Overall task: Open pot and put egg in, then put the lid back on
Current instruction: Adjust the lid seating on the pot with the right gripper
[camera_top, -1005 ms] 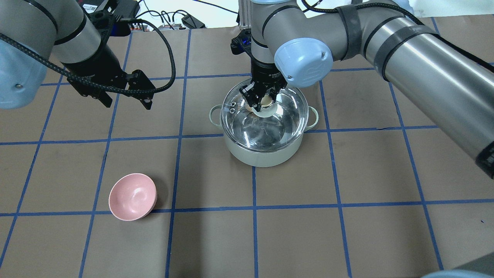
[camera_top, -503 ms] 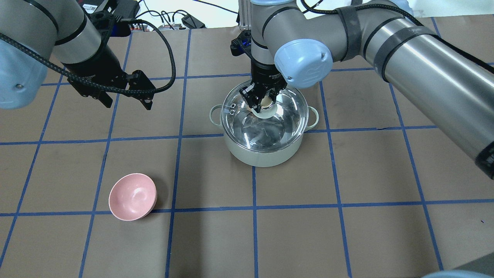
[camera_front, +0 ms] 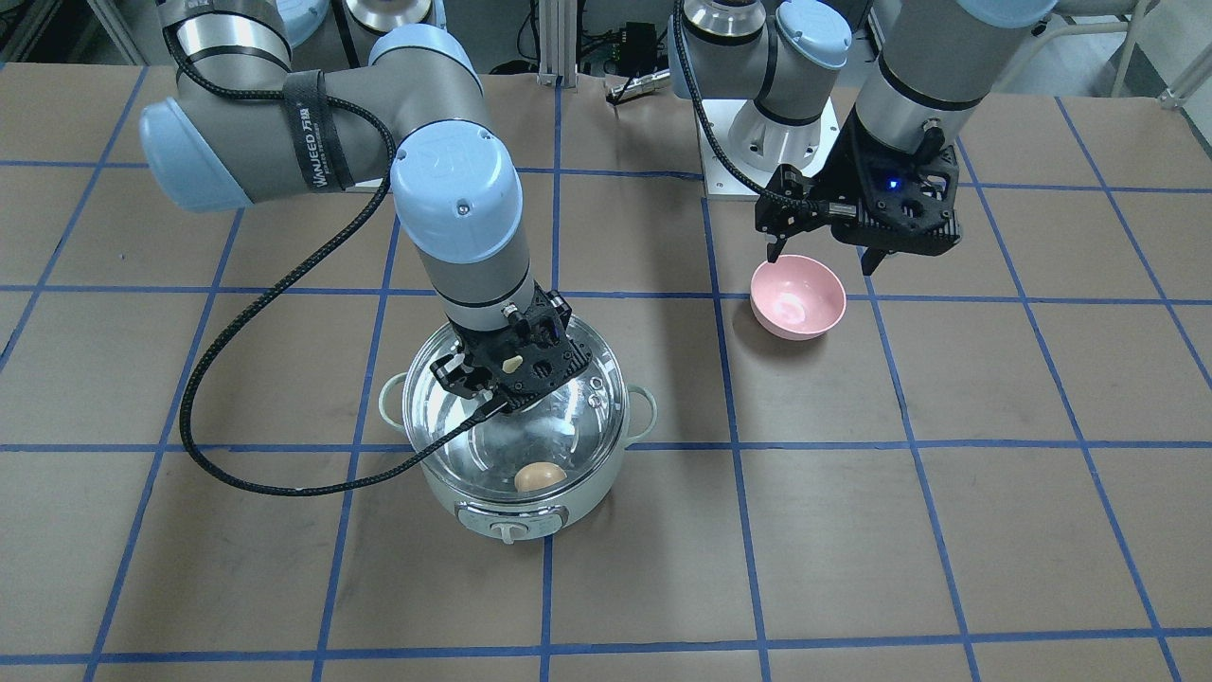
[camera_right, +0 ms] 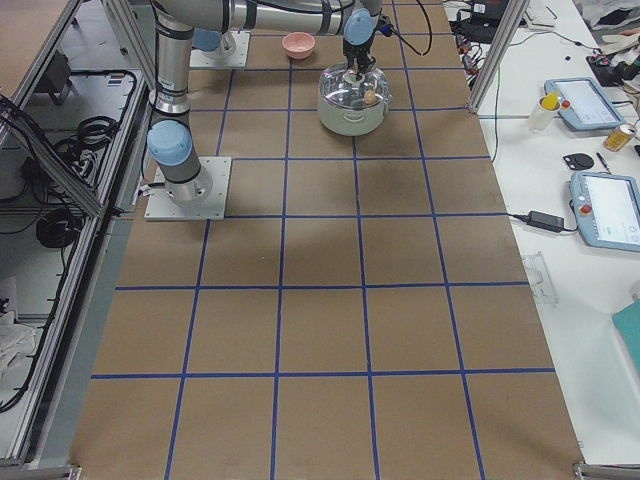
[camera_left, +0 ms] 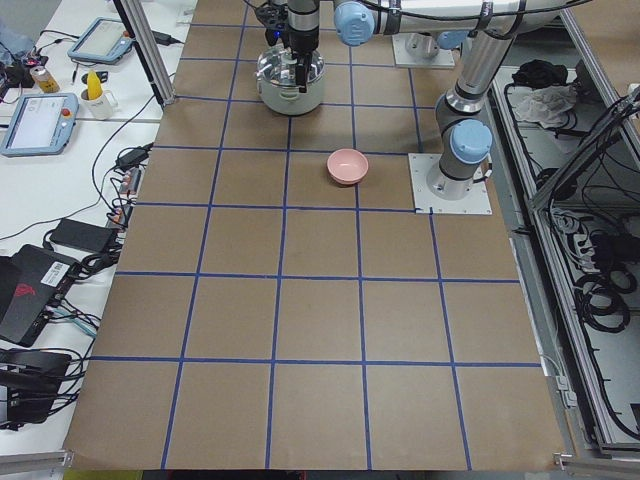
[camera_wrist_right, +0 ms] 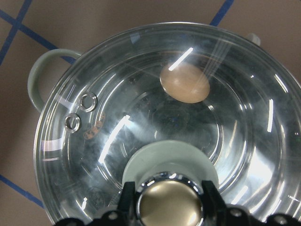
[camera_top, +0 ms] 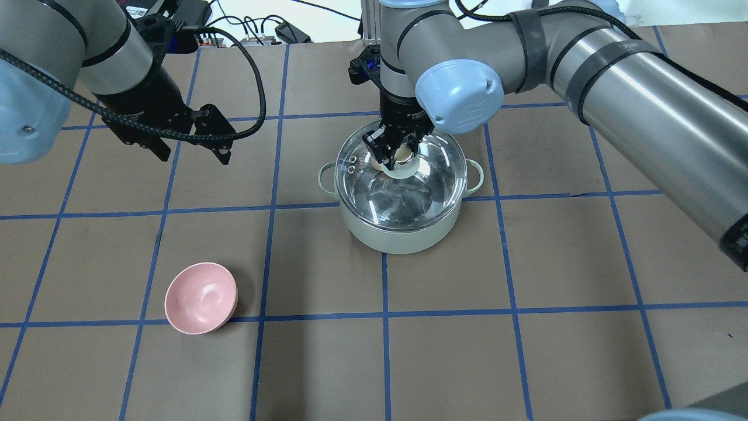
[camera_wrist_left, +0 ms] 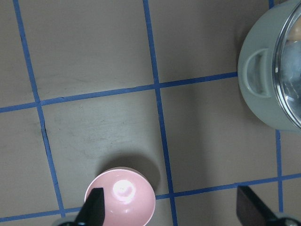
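Start at the right pincer: it stands plumb over the middle of the pot, and in its wrist view you see its two fingers pressed against the knob from 9 and 3 o'clock, so read it as clenched on the knob of the lid. The lid lies directly under it, not off to any side, and that is what your coming move turns on. The glass looks level and its rim appears to sit on the pot's rim all round, so I judge what is left is a release and a straight lift away. Through the glass, the egg rests on the steel floor at about 12 o'clock from the knob, its long axis running roughly 10 to 4 o'clock, clear of the pincer and under the lid. Farther out in the overhead view, the pot's loop handles point to 9 and 3 o'clock. Farthest, the left pincer hangs released and holding nothing, at about 9 o'clock from the pot and well apart from it, above the bench near the pink bowl; the right arm is plainly the nearer one.
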`<state>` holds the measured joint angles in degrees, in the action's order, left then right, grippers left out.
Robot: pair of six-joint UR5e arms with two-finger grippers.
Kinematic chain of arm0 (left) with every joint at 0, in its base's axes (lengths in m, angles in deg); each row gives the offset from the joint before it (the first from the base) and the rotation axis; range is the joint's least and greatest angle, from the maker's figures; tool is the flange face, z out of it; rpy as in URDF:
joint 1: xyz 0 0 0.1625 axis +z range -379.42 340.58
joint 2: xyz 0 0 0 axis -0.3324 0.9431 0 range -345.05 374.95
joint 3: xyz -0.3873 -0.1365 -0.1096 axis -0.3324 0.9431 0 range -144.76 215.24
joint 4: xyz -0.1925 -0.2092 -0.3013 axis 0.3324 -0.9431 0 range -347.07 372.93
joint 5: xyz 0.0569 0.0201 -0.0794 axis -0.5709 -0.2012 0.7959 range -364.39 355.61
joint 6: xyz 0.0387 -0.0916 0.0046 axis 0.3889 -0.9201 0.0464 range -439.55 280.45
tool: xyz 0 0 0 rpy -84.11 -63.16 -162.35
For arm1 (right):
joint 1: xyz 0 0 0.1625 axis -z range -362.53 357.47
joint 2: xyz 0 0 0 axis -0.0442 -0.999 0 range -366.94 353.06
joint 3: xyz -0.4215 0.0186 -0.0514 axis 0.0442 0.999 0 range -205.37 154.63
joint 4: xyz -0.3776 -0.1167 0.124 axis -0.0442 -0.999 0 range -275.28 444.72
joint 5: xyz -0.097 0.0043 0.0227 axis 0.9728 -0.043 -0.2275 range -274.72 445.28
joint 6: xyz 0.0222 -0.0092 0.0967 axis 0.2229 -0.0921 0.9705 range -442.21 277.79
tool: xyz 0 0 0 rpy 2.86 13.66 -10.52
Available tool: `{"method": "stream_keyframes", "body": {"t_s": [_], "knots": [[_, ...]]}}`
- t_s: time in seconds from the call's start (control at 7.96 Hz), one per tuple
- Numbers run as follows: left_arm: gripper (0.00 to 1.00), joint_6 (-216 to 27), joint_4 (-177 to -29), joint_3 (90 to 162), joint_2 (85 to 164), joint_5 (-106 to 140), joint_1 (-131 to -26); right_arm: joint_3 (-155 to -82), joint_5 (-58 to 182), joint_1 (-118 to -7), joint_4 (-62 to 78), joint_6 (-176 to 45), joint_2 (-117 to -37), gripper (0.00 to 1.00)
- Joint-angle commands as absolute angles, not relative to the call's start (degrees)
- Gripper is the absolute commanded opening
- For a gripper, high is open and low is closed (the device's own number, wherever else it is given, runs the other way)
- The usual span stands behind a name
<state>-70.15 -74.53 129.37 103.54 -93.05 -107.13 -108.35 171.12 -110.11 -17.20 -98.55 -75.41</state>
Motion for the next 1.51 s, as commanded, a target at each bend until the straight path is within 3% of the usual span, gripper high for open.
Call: {"method": "stream_keyframes", "body": {"t_s": [0.0, 0.38, 0.5, 0.63, 1.01, 1.38], "knots": [[1.0, -70.1, -74.5, 129.3, 103.5, -93.2, -107.1, -108.6, 171.1, -110.1, -17.8, -99.2, -75.3, 0.0], [1.0, -70.1, -74.5, 129.2, 103.5, -93.0, -107.0, -108.8, 171.1, -110.1, -17.8, -99.2, -75.3, 0.0], [1.0, -70.1, -74.5, 129.3, 103.5, -93.0, -107.1, -108.8, 171.2, -110.1, -17.8, -99.3, -75.3, 0.25], [1.0, -70.0, -74.5, 129.3, 103.5, -93.0, -107.0, -108.8, 171.2, -110.1, -18.7, -100.0, -75.4, 0.64], [1.0, -70.0, -74.5, 129.4, 103.5, -93.0, -107.1, -108.6, 171.2, -110.1, -18.6, -99.2, -76.3, 0.93], [1.0, -70.1, -74.5, 129.3, 103.5, -93.0, -107.1, -108.2, 172.3, -108.8, -15.0, -99.2, -81.6, 1.0]]}}
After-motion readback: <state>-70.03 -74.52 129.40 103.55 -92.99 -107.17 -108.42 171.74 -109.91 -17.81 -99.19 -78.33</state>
